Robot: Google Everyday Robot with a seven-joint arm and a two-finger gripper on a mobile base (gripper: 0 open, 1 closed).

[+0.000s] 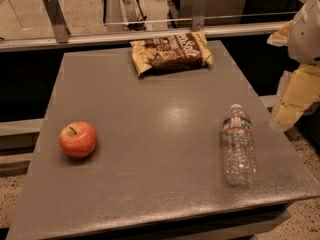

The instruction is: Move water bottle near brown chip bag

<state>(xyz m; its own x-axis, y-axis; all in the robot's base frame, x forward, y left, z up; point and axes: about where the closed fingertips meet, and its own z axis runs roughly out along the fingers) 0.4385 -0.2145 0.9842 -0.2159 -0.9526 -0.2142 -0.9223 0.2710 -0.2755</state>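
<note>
Grey table (150, 164) fills most of the frame, top bare but for three items; metal rail (150, 34) w/ upright brackets runs across the upper edge behind it.

Robot arm (307, 29), white & cream, comes in at the right edge, upper right; gripper (292, 104) hangs off the table's right side, above & right of the bottle, not touching anything; it's wide open, holding nothing visible.

Brown chip bag (171, 51) lies flat at top centre, near the table's far edge, just below the rail; white lettering faces up.

Water bottle (238, 146) lies on its side, lower right of the table, white cap pointing toward the top of the frame; well apart from the bag.

Red apple (78, 139) sits at left, stem up, well apart from both.
</note>
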